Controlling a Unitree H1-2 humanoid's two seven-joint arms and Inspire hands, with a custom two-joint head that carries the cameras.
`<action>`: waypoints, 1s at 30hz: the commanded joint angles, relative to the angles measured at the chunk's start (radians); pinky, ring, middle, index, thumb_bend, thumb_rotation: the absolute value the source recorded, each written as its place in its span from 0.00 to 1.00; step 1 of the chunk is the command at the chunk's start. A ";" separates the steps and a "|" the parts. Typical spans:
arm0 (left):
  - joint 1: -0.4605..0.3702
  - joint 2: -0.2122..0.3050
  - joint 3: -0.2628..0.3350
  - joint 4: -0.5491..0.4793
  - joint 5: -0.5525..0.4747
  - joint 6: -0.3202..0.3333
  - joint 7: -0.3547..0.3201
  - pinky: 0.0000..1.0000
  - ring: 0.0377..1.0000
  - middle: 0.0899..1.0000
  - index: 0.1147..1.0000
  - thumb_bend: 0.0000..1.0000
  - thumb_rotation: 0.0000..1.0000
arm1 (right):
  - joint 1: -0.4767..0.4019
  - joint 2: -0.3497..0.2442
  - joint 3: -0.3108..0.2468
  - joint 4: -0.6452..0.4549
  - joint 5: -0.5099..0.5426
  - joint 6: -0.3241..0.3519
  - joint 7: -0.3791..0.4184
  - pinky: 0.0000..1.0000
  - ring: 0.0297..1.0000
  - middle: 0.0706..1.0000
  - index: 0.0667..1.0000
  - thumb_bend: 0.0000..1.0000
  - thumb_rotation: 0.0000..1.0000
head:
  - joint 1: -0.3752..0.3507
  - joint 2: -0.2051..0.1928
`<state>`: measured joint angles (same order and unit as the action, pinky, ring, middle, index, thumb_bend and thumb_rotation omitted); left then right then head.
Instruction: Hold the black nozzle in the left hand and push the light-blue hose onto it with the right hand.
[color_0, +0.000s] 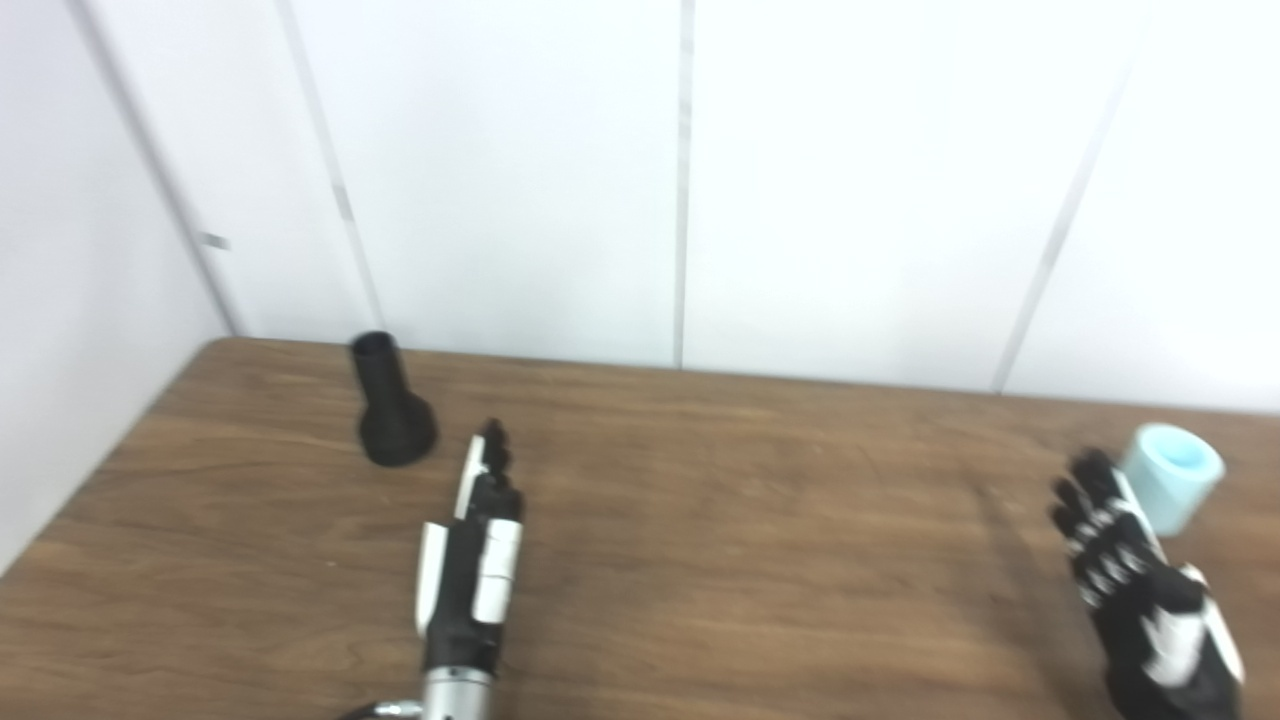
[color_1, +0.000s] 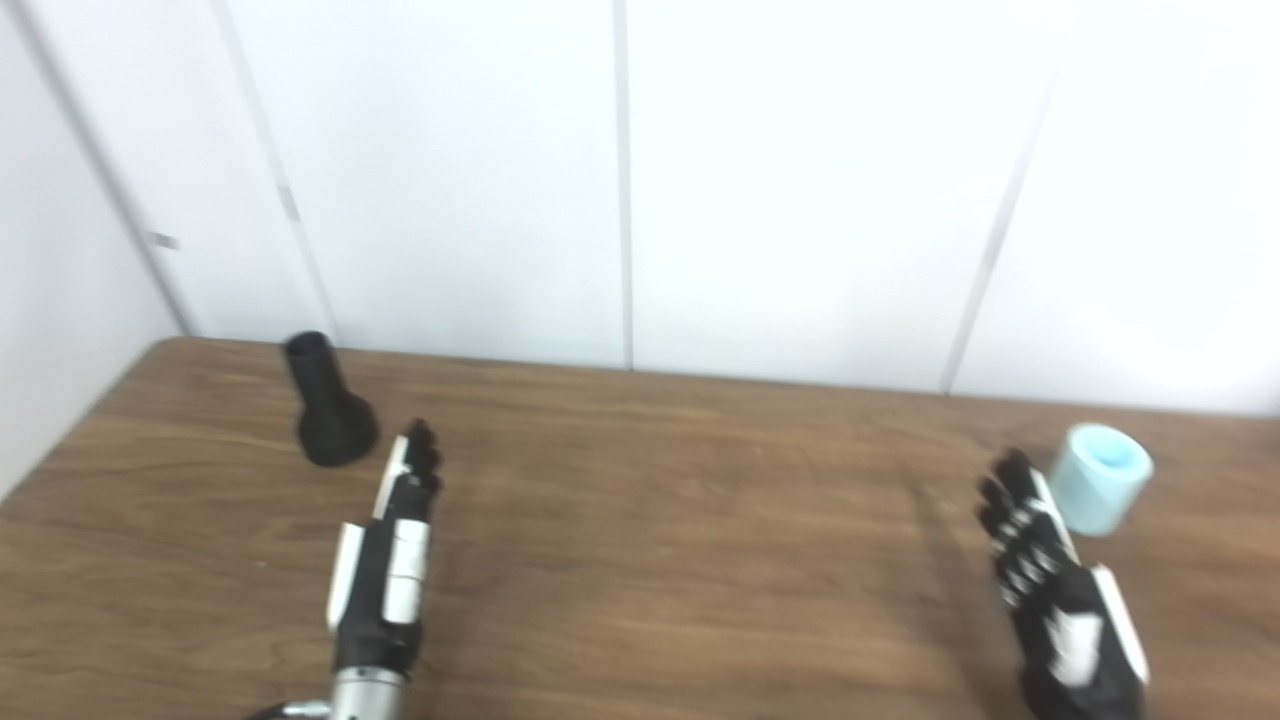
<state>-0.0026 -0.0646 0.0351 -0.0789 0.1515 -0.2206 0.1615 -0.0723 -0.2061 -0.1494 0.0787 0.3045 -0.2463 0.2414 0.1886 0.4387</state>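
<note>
The black nozzle (color_0: 390, 405) stands upright on the wooden table (color_0: 720, 520) at the far left, narrow end up and flared base down. My left hand (color_0: 472, 545) is open, fingers stretched forward, just right of and nearer than the nozzle, not touching it. The light-blue hose piece (color_0: 1172, 477), a short cylinder, stands at the far right of the table. My right hand (color_0: 1135, 580) is open with fingers raised, directly beside the hose on its left and nearer side, holding nothing.
White wall panels (color_0: 690, 180) rise right behind the table's far edge, and a wall also runs along the left side. The table's left edge slants down past the nozzle.
</note>
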 joint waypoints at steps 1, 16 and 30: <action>0.015 -0.012 -0.010 0.048 0.015 -0.039 0.013 1.00 1.00 1.00 1.00 0.64 1.00 | 0.050 0.013 0.003 0.084 0.003 -0.036 0.014 1.00 1.00 1.00 1.00 0.74 0.96 | 0.004 -0.001; -0.001 0.000 0.050 0.057 0.115 -0.014 0.118 1.00 1.00 1.00 1.00 0.77 0.77 | 0.040 0.011 0.003 0.141 0.006 -0.075 0.031 1.00 1.00 1.00 1.00 0.76 0.95 | 0.012 -0.027; -0.055 0.061 0.151 0.118 0.274 0.072 0.347 1.00 1.00 1.00 1.00 0.71 0.76 | 0.034 0.013 0.004 0.161 0.003 -0.087 0.041 0.99 1.00 1.00 1.00 0.78 0.94 | 0.009 -0.027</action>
<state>-0.0876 -0.0542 0.1671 -0.0079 0.3685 -0.1355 0.4813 -0.1046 -0.2115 -0.1506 0.1375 0.3036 -0.3087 0.2726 0.1963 0.4111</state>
